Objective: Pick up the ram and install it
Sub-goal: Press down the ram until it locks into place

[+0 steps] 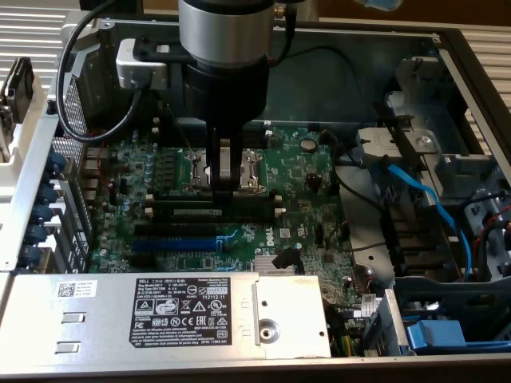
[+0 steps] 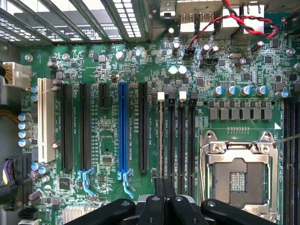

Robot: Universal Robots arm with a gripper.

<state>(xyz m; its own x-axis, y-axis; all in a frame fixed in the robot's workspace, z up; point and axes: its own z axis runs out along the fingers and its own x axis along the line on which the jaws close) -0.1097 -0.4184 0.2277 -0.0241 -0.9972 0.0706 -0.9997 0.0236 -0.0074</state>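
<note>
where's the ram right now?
In the exterior view the ram lies along a black memory slot mid-motherboard, directly under the shut gripper, between the CPU socket and the blue expansion slot.

Your gripper [image 1: 224,190], fingers closed, stands upright over the ram [image 1: 209,209] seated in the memory slots [image 1: 215,214] mid-motherboard [image 1: 303,183], beside the blue expansion slot [image 1: 173,244].
</note>
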